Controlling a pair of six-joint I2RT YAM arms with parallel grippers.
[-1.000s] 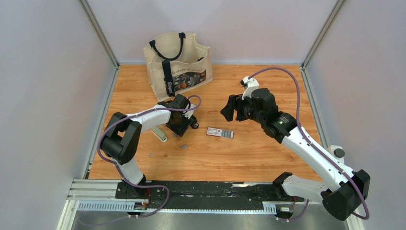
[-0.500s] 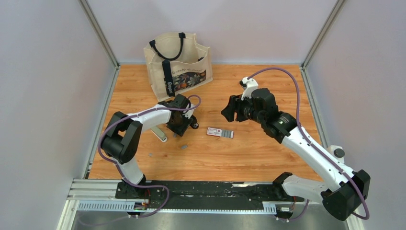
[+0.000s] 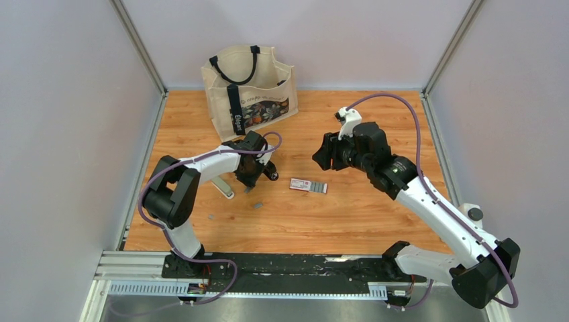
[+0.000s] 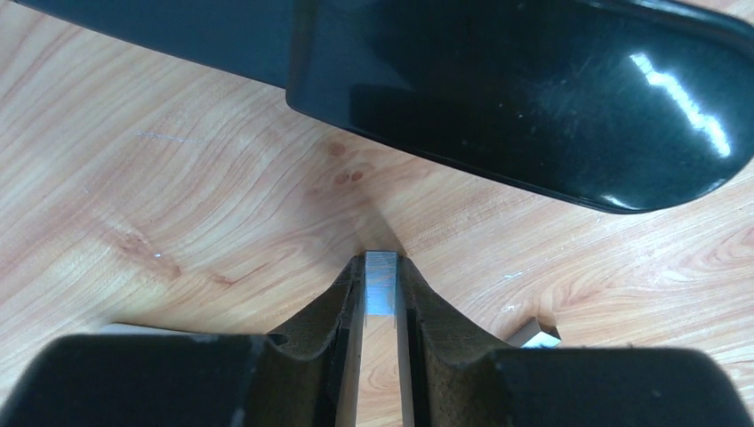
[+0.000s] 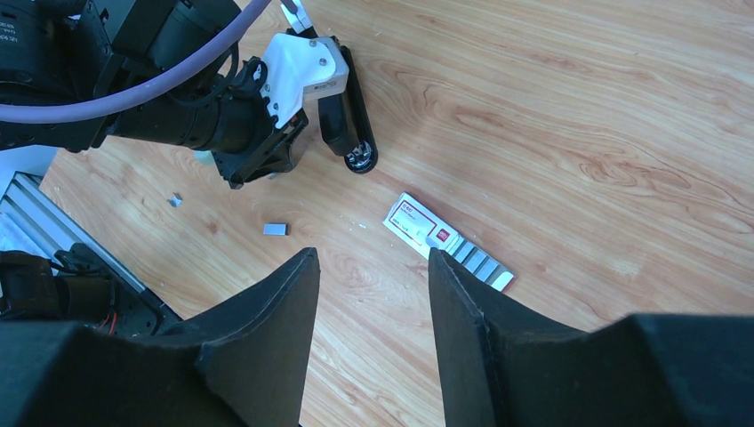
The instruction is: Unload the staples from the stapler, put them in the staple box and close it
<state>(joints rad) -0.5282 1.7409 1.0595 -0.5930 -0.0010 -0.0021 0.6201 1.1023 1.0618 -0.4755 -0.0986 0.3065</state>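
wooden table (image 3: 349, 215) bears bag (image 3: 248, 87), packet (image 3: 308, 186), scattered staples (image 3: 257, 205).

The tabletop (image 3: 322, 221) is smooth, varnished wood. The staple strip (image 4: 381, 283) is bright metal; the tote bag (image 3: 249, 87) is matt cloth.

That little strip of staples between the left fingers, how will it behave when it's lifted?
Probably stiff yet brittle: the staple strip is short, flat metal and may break apart, like the loose piece nearby. Likely very light and slick; its shiny faces sit between the narrow fingertips of the left gripper, so it might slip or twist.
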